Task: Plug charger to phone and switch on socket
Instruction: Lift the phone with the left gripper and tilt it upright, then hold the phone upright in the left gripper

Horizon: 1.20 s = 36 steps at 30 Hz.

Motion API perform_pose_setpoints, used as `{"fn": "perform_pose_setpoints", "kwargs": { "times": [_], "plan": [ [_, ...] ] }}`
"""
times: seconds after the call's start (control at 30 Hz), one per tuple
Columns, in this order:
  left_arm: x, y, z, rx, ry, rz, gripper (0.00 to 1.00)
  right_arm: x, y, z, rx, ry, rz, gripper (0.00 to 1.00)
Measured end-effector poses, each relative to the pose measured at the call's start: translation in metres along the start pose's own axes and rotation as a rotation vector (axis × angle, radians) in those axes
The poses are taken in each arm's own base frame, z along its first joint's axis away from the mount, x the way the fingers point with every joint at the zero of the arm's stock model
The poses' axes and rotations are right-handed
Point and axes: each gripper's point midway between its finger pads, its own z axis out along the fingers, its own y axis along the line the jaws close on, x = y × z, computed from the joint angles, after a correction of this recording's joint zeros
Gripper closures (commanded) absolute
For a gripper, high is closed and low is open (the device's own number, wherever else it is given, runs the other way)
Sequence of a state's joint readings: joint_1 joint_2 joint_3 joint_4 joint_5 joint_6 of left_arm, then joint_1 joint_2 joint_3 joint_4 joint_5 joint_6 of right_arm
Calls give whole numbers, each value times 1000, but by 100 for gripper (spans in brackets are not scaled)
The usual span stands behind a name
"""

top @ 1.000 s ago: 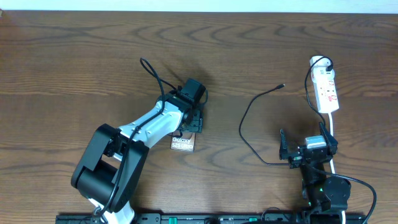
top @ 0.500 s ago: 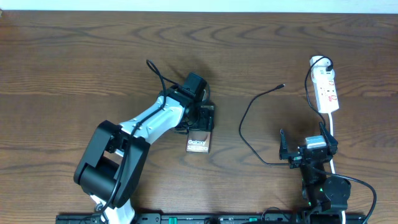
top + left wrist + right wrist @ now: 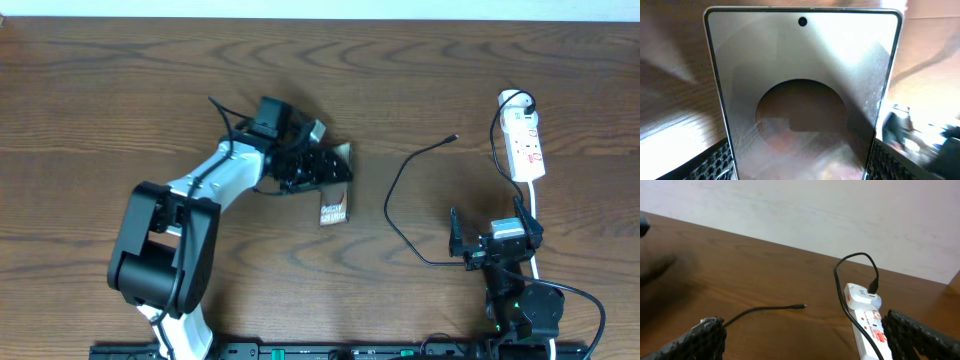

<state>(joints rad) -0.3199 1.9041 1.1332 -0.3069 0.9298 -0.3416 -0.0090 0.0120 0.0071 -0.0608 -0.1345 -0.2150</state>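
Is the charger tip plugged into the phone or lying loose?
Loose: the charger tip lies on the table, apart from the phone in the left gripper.

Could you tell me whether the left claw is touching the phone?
Touching. The left wrist view shows the phone pressed against both fingers of the left claw, with no gap.

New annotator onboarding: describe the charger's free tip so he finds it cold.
Find the white power strip at the right edge of the table. A thin black cable loops left of it; the tip is its loose end lying on bare wood, the other end plugged into the strip.
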Motion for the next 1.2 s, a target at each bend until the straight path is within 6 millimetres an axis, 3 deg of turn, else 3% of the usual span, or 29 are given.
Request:
{"fn": "perform_pose_setpoints", "kwargs": {
  "times": [0.27, 0.8, 1.0, 1.2],
  "plan": [
    [-18, -39, -17, 244, -16, -6, 40, 0, 0, 0, 0, 0, 0, 1],
    [-58, -101, -44, 483, -50, -165, 40, 0, 0, 0, 0, 0, 0, 1],
    [-65, -113, -51, 525, -32, -289, 40, 0, 0, 0, 0, 0, 0, 1],
    [-70, -111, -54, 530, -18, -433, 40, 0, 0, 0, 0, 0, 0, 1]
  ]
}}
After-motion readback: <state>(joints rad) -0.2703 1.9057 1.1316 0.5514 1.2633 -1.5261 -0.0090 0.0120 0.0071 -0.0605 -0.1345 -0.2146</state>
